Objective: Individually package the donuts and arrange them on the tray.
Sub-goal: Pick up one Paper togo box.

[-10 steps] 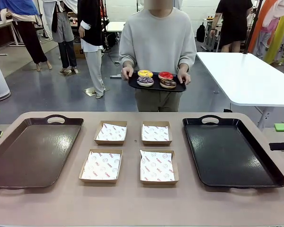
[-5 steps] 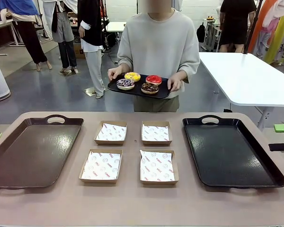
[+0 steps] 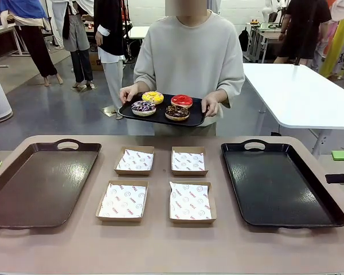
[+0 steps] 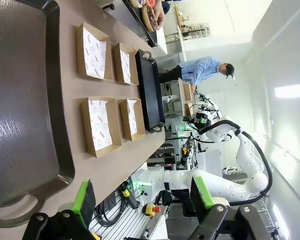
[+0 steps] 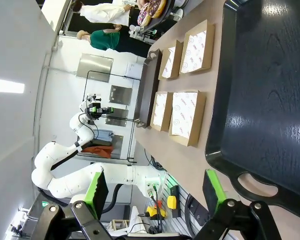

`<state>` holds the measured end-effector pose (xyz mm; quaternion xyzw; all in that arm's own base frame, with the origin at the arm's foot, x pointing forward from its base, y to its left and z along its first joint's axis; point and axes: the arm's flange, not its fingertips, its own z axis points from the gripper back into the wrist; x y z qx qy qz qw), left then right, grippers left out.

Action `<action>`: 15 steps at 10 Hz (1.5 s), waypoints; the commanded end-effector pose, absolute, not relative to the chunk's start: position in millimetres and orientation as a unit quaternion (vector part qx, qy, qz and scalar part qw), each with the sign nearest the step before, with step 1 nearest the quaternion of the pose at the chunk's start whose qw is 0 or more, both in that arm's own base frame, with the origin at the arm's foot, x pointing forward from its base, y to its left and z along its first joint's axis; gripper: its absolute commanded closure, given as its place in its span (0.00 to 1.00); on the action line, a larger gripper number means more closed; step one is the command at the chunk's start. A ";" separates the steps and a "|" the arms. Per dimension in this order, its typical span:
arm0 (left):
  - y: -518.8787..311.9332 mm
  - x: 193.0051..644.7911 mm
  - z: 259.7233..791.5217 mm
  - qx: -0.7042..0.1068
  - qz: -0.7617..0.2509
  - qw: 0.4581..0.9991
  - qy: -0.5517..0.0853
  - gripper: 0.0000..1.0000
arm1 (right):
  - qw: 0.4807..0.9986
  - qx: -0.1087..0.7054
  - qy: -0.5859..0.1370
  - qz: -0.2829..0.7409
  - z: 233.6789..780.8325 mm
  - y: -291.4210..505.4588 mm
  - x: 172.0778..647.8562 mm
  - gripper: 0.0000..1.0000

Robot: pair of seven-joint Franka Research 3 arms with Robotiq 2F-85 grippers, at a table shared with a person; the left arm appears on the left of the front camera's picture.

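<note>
Person's 2 hands (image 3: pixel 128 93) at ends of donut tray (image 3: pixel 159 120)

Glossy black tray (image 3: pixel 284 183), matt tan table (image 3: pixel 160 246), paper-lined cardboard boxes (image 3: pixel 121 218).

Open lab-like hall: bare grey floor (image 3: pixel 57 114), long white worktable (image 3: pixel 298 91), bystanders (image 3: pixel 77 34) in the background.

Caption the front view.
Person holds a small black tray of four iced ring donuts behind four paper-lined cardboard boxes, between a brown tray and a large black tray.
</note>
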<state>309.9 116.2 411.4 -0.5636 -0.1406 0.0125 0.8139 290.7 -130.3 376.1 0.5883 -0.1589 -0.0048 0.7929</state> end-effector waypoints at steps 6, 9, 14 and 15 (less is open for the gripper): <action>115.8 311.4 412.3 -0.567 0.015 0.811 -0.145 0.00 | 0.791 0.591 -0.159 -0.002 376.4 -128.0 292.6 0.00; 115.8 311.4 412.3 -0.567 0.015 0.811 -0.145 0.00 | 0.791 0.591 -0.159 -0.002 376.4 -128.0 292.6 0.00; 115.8 311.4 412.3 -0.567 0.015 0.811 -0.145 0.00 | 0.791 0.591 -0.159 -0.002 376.4 -128.0 292.6 0.00; 115.8 311.4 412.3 -0.567 0.015 0.811 -0.145 0.00 | 0.791 0.591 -0.159 -0.002 376.4 -128.0 292.6 0.00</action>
